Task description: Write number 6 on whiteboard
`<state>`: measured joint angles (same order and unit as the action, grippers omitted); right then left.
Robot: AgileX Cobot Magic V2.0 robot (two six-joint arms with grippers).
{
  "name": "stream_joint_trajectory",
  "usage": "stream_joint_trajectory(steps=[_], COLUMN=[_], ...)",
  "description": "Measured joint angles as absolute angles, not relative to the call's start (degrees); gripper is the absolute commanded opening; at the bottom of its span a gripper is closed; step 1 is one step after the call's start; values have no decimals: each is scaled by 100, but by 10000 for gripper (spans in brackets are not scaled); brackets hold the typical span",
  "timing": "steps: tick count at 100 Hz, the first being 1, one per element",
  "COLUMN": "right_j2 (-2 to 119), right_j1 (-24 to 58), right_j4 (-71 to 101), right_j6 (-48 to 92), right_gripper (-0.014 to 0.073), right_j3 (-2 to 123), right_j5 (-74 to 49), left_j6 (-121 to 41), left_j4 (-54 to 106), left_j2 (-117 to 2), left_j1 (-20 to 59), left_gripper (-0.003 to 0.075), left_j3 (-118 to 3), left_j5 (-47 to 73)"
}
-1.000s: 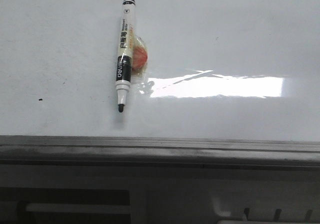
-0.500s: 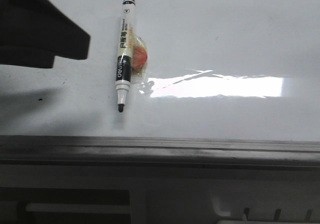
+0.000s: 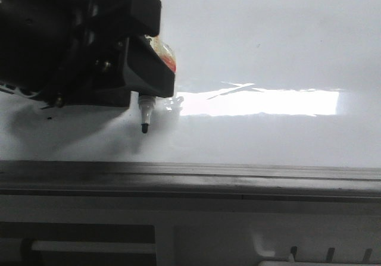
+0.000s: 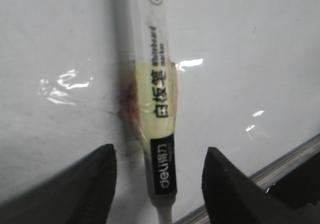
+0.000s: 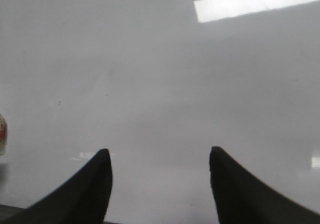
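The marker [image 4: 159, 134] lies flat on the whiteboard [image 3: 268, 46] directly between the two parted fingers [image 4: 82, 189] of the left pincer [image 4: 159, 189], with bare board showing on either side of its barrel, so the pincer is open and nothing is gripped yet. Its long axis runs straight out from the pincer's gap: the black-labelled end and white neck are nearest the fingertips, the capped end farthest away. In the front view the left pincer [image 3: 143, 96] covers most of the barrel and only the dark tip [image 3: 143, 127] pokes out below it, toward the grey rail [image 3: 190, 174]. A lump of orange-red stuff under clear tape [image 3: 166, 55] clings to the marker's side and could resist lifting. The right pincer [image 5: 160, 184] hangs open over blank board, well apart from the marker, so the left arm is plainly the nearer. No number 6 is drawn on the whiteboard; only a tiny dark speck [image 3: 49, 118] shows beside the left pincer's shadow. Closing squarely across the barrel looks like the coming move.
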<state>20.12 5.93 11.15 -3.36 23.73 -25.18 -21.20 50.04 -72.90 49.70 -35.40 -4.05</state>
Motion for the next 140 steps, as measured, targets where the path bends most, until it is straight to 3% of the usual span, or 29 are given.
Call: stream_joint_trajectory(steps=[15, 33, 45, 66, 85, 113, 140], right_j2=[2012, 2012, 2086, 2701, 3607, 4633, 5465], right_j1=[620, 702, 1016, 2105, 3354, 4779, 5205], right_j4=[1115, 1124, 1341, 2090, 2200, 2264, 2216], right_j6=[-336, -270, 248, 1951, 2821, 3044, 3053], right_gripper=[386, 386, 386, 386, 386, 386, 386], right_j3=[2373, 2373, 2501, 2952, 3160, 3172, 3217], right_j5=[-2518, -2518, -2648, -2931, -2924, -1488, -468], left_j6=[-2120, -2120, -2191, -3227, -4621, -4920, -4929], left_j4=[5013, 4878, 3872, 1900, 1539, 1529, 1705], left_j2=[-7423, -7422, -7269, -6661, -6276, -6154, -6154], left_j1=[4970, 4970, 4970, 5100, 5146, 5146, 5146], left_gripper=[-23, -19, -19, -19, -18, -19, -19], left_j3=[-3592, -3603, -3711, -4134, -4171, -4171, -4171], left_j5=[-363, 32, 787, 2346, 2794, 2852, 2854])
